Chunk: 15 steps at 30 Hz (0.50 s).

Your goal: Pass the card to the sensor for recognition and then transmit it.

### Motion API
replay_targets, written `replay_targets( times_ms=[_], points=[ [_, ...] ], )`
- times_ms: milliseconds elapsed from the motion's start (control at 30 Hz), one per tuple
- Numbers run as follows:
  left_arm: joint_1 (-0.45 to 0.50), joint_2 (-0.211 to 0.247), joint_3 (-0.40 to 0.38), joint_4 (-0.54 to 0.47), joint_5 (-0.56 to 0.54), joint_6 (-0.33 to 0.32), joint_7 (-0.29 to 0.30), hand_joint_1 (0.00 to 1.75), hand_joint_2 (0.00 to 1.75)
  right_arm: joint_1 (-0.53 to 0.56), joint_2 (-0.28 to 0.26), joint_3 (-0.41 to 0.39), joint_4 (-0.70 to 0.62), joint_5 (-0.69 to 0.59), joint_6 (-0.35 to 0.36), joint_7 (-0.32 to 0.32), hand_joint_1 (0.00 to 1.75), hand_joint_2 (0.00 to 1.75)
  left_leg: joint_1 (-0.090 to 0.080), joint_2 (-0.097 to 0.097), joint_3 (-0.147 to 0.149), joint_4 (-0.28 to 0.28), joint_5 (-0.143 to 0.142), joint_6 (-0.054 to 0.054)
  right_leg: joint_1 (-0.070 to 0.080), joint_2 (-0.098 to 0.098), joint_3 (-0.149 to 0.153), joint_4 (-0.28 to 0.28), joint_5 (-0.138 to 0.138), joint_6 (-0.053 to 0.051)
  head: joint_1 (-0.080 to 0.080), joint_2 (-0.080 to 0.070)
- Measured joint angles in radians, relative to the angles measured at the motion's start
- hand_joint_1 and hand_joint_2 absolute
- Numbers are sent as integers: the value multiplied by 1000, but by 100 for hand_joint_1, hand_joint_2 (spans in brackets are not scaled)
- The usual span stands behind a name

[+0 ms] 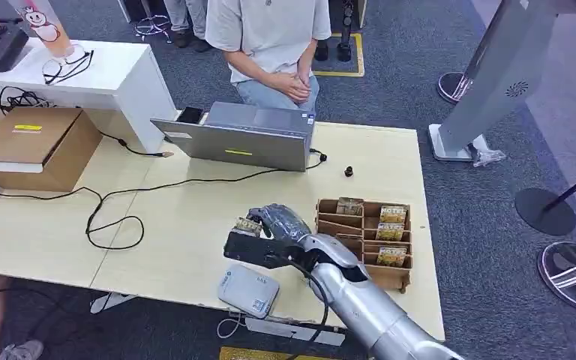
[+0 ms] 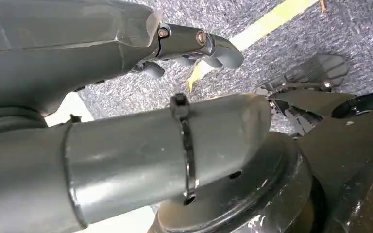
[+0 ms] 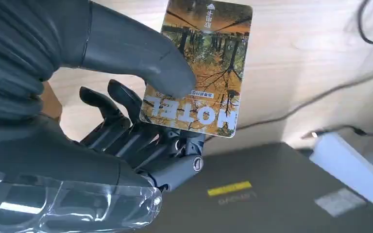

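One card [image 3: 201,73] is in play, pinched by the right hand [image 1: 274,225] between its thick thumb and the darker fingers behind it; in the right wrist view it reads as an orange-brown hotel key card with a woodland print. In the head view the hand sits just below the centre of the frame, over the pale tabletop [image 1: 187,217], with the card's edge peeking out on its left. Nearest the robot, at the lower middle of the frame, lies the grey sensor [image 1: 248,291], flat near the tabletop's front edge, just below the hand. To the right of the hand stands a cardboard organiser [image 1: 365,240] with more cards in its slots. Further back, at upper centre, an open laptop [image 1: 244,136] stands in front of a seated person [image 1: 274,45] with folded hands.

The left hand [image 2: 194,46] hangs off the tabletop over grey carpet, fingers held out open around nothing.

By my reading the card is picked and the recognition step is under way: the next move calls for drawing the card back toward the sensor and lowering it flat, close over its top face, before handing it on to the person.
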Motion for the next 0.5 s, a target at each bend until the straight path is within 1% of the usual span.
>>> replay_targets(
  times_ms=[300,500],
  points=[
    [0,3,-6,1,6,18,-19,0,0,52,-32,-51,-156,-37,-25,-79,175,175,0,0,0,0,0,0,0,0,0,0,0,0,0,0],
    [0,3,-6,2,8,21,-26,0,0,84,-49,-71,-247,-41,-41,-111,175,175,0,0,0,0,0,0,0,0,0,0,0,0,0,0]
  ],
)
